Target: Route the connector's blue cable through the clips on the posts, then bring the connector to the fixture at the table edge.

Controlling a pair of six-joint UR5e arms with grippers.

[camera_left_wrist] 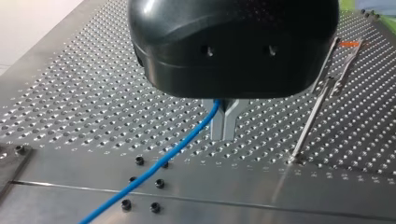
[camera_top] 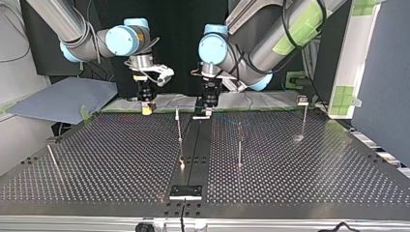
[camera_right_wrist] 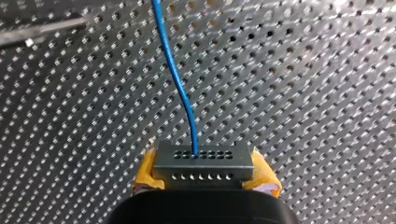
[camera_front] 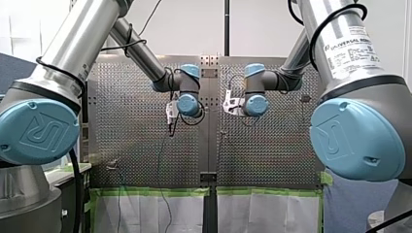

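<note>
While my right gripper [camera_right_wrist: 204,183] clenches its yellow pads [camera_right_wrist: 264,179] on the grey connector [camera_right_wrist: 203,163], the blue cable [camera_right_wrist: 180,88] leaves the connector's upper row of holes and runs ahead over the perforated table [camera_right_wrist: 303,93]. My left gripper [camera_left_wrist: 223,136] has its metal fingers [camera_left_wrist: 216,125] pressed together on the same cable, which trails from them across a bolted plate [camera_left_wrist: 261,179]. A thin post [camera_left_wrist: 314,116] stands just beside this gripper. In the top view, both grippers hang at the table's far edge, well apart from the fixture [camera_top: 185,192] at the near edge.
</note>
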